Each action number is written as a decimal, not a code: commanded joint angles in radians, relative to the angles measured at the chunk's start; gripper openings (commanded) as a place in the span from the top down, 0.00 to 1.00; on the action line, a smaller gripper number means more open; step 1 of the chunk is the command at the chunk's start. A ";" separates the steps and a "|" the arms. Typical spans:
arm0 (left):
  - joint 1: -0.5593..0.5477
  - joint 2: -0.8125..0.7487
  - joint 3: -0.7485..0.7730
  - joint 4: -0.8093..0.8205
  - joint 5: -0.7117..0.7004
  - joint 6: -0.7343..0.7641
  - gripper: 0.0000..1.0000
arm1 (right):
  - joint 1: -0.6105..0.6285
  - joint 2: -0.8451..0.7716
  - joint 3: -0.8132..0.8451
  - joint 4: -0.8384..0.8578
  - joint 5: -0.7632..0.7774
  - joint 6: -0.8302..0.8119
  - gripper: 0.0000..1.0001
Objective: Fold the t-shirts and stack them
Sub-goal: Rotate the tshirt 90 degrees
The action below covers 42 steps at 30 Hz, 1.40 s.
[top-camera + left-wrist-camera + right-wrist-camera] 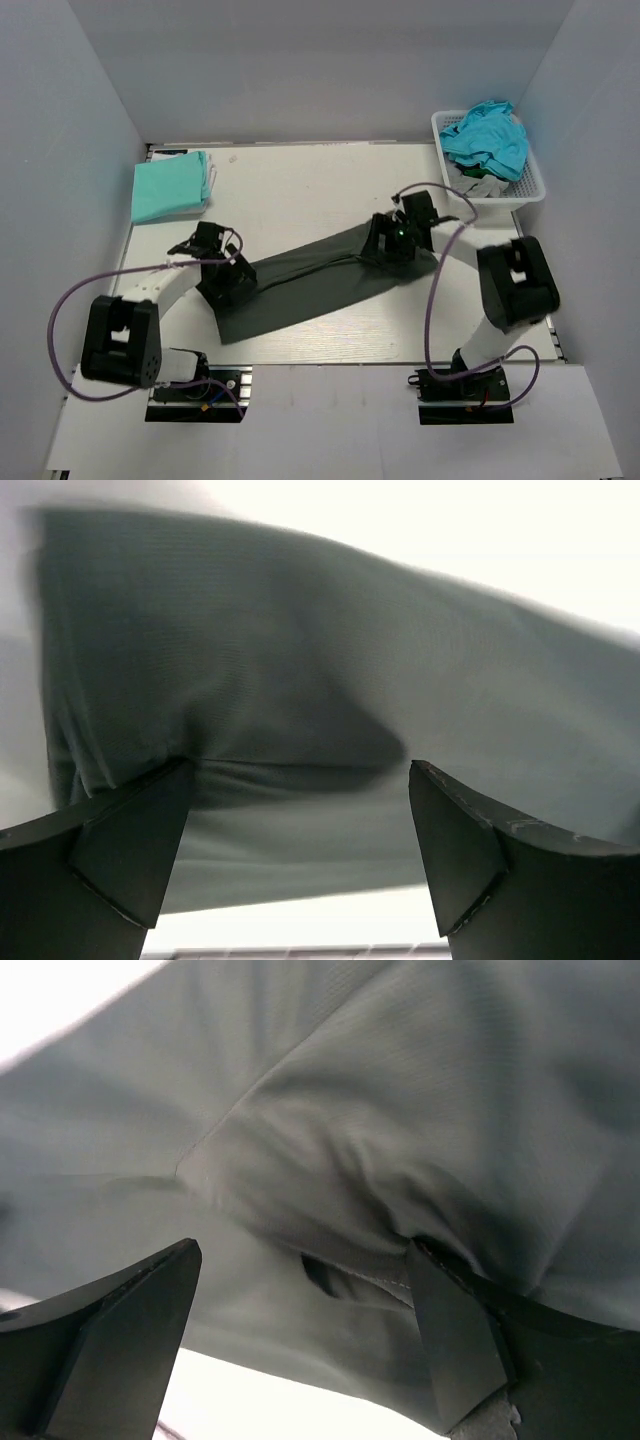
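The charcoal t-shirt [320, 285] lies flat on the table [300, 190] as a long narrow strip, running diagonally from near left to far right. I judge it light, limp and non-slippery: it will sag and unfold if lifted by one point. I would pinch through all layers at the two end edges, one arm per end.

The left gripper [298, 780] stands over the near-left end and the right gripper [300, 1255] over the far-right end. Both have their jaws spread wide, with cloth lying between the fingers and nothing clamped.

Count:
- T-shirts: at least five in all.
- One mint-green t-shirt [170, 187], folded, at the far-left corner.
- One teal t-shirt [488, 140], one green t-shirt and one grey t-shirt [478, 180], crumpled in the basket.
- One white basket [530, 190], at the far-right corner.
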State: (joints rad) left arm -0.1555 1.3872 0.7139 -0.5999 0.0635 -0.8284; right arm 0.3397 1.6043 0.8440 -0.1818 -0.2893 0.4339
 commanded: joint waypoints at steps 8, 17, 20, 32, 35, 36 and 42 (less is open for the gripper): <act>-0.180 -0.192 -0.258 -0.046 0.142 -0.194 0.01 | 0.012 0.569 0.622 -0.108 -0.152 -0.204 0.10; -0.532 0.105 -0.053 -0.035 0.122 -0.278 0.01 | 0.104 0.828 1.045 -0.280 -0.188 -0.239 0.10; -0.634 0.159 0.022 -0.064 0.084 -0.302 0.01 | 0.120 0.933 1.321 -0.427 -0.206 -0.233 0.10; -0.918 0.571 0.518 -0.181 0.044 -0.120 0.01 | 0.179 0.988 1.348 -0.286 -0.248 -0.178 0.10; -0.932 0.582 0.541 -0.167 0.076 -0.084 0.01 | 0.171 1.000 1.374 -0.278 -0.220 -0.181 0.10; -0.932 0.582 0.553 -0.167 0.067 -0.084 0.01 | 0.177 1.008 1.398 -0.286 -0.215 -0.190 0.10; -0.941 0.510 0.542 -0.196 -0.017 -0.084 0.01 | 0.176 0.942 1.360 -0.298 -0.171 -0.235 0.10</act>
State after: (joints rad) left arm -1.0904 1.9190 1.2835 -0.8513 0.1436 -0.9451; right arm 0.5140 2.5607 2.2253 -0.4301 -0.5327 0.2333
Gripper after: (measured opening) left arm 0.989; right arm 0.902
